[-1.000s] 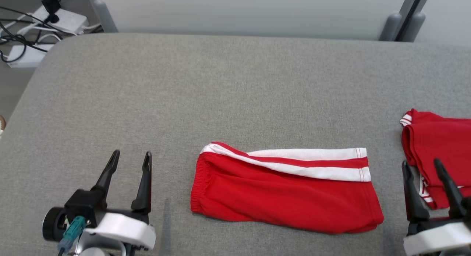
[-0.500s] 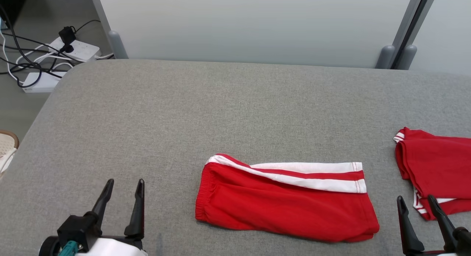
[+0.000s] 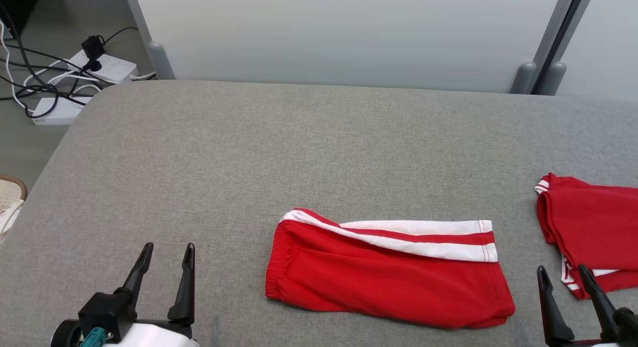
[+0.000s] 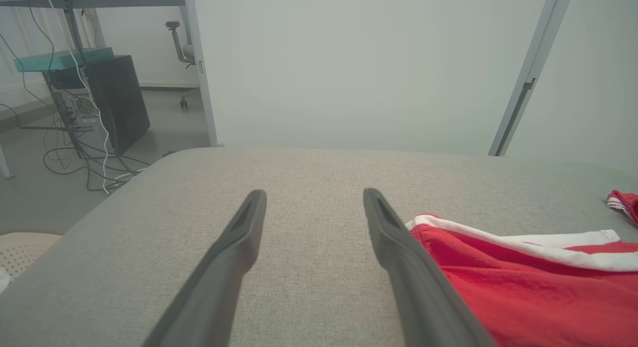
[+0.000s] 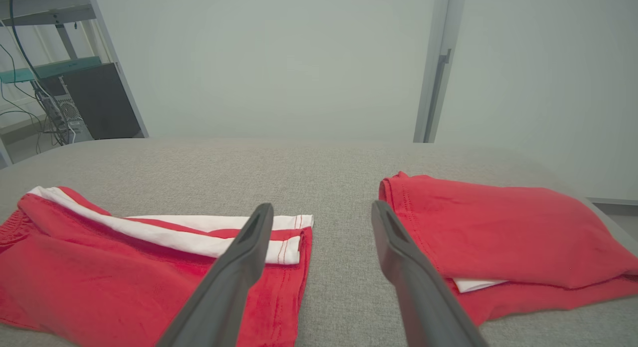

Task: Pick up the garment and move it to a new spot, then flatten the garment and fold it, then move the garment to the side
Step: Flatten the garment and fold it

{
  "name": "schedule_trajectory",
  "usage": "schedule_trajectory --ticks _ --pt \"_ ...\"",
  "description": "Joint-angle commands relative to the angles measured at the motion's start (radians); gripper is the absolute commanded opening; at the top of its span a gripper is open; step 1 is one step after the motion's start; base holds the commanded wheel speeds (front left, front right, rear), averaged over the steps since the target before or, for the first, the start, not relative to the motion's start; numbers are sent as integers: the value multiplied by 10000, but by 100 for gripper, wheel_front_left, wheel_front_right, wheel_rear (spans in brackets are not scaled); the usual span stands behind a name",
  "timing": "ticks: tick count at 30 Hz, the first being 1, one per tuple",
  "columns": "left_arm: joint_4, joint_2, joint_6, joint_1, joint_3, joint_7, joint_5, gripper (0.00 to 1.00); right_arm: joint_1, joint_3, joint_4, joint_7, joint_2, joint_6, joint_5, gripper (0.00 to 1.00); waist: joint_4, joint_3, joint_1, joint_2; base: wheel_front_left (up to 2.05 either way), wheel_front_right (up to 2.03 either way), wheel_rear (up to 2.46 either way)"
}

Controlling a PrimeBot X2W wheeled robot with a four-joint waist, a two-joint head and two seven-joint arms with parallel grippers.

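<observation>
**Operator:** Status of the left gripper [image 3: 169, 246]?

**Technician:** Fingers spread wide, with nothing between them but the grey padded surface [image 3: 299, 152]. The striped red garment [image 3: 389, 282] lies folded and flat beyond the finger nearer the robot's midline, clear of both tips.

**Operator:** And the right gripper [image 3: 562, 269]?

**Technician:** Fingers likewise parted, holding nothing. In the right wrist view, the hemmed end of the striped red garment passes behind one finger. A second red garment [image 3: 588, 222], also folded, sits just beside the other finger. Bare surface shows in the gap between the tips. The two garments lie apart.
</observation>
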Motion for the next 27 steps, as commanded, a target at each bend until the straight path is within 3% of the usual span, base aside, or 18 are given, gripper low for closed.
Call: schedule_trajectory --ticks 1,11,19,27 --pt "-205 171 32 -231 412 -91 96 100 -249 233 -219 -133 -172 -2 68 100 4 21 0 0 0 0 0" --pt "-291 91 -21 -560 285 -31 123 100 -1133 781 1167 -45 -631 -2 648 100 166 484 0 0 0 0 0" --pt "74 -303 -312 -1278 0 -31 113 100 -2362 1941 2926 1027 -1317 -2 1859 100 563 1125 0 0 0 0 0" --pt "477 -551 -505 -1596 34 -77 199 100 -2792 2875 3678 1703 -1556 -2 2932 100 679 1379 0 0 0 0 0"
